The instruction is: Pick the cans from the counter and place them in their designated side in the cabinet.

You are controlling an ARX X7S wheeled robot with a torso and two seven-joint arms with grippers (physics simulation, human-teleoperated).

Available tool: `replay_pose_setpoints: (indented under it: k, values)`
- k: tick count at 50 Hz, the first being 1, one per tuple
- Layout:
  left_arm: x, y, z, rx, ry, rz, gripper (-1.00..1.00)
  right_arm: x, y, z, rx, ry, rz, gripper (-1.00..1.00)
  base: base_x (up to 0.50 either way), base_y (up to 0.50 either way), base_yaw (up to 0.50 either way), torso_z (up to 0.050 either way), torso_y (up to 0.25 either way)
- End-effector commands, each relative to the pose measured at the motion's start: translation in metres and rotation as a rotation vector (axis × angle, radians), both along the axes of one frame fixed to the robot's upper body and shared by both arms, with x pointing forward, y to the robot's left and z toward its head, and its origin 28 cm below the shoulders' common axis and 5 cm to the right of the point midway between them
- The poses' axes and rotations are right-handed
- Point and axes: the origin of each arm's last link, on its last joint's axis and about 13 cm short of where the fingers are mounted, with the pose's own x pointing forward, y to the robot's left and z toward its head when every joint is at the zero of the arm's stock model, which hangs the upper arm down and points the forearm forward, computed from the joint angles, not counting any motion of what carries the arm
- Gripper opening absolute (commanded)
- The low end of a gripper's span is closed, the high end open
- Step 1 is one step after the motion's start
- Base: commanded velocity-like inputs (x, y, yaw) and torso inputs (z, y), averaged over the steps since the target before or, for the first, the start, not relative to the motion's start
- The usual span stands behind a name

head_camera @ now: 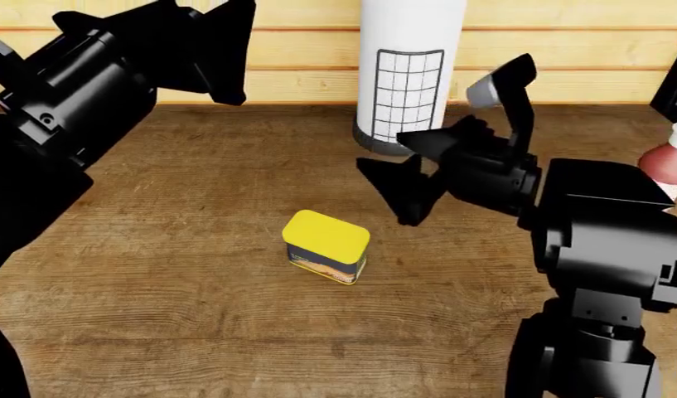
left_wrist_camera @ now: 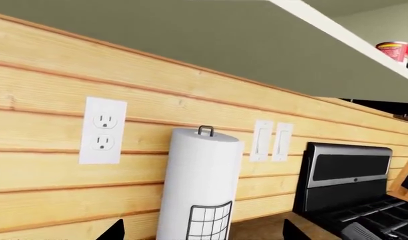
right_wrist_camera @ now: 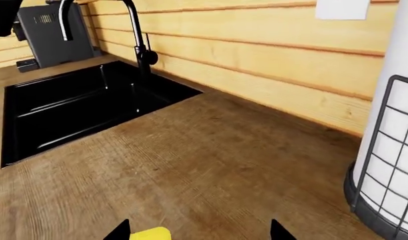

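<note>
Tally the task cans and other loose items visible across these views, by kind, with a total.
Red-and-white can, up in the cabinet: 1
Yellow-lidded tin on the counter: 1
Paper towel roll in wire holder: 1
Red sauce bottle: 1
Total: 4

A wall of horizontal pale wood planks (left_wrist_camera: 50, 75) carries a white double outlet (left_wrist_camera: 102, 131) and two white switch plates (left_wrist_camera: 271, 141). Above hangs a grey-green cabinet underside (left_wrist_camera: 190, 45). A black stove (left_wrist_camera: 353, 192) stands beside a paper-towel roll in its wire holder (left_wrist_camera: 198, 185). A black sink (right_wrist_camera: 77, 107) with a curved black faucet (right_wrist_camera: 134, 35) sits along the same wall.
</note>
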Motion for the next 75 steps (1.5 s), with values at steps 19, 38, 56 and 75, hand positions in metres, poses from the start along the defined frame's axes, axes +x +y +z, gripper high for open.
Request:
replay_pose_setpoints:
  k: [19,38,56,75]
  values:
    - [0.006,-0.001,-0.003,0.005,0.010,0.001,1.00,0.000,0.008,-0.043,-0.078,0.105,0.076,1.00,0.00,0.00,0.00,0.000,0.000]
    - [0.002,0.001,-0.002,0.007,0.013,0.013,1.00,0.016,0.020,-0.055,-0.152,0.103,0.157,1.00,0.00,0.00,0.00,0.000,0.000]
    - [0.007,0.001,-0.006,0.005,0.019,0.015,1.00,0.015,0.024,-0.062,-0.184,0.112,0.245,1.00,0.00,0.00,0.00,0.000,0.000]
    - [0.003,0.000,-0.002,0.003,0.008,0.011,1.00,0.017,0.027,-0.052,-0.153,0.038,0.238,1.00,0.00,0.00,0.00,0.000,0.000]
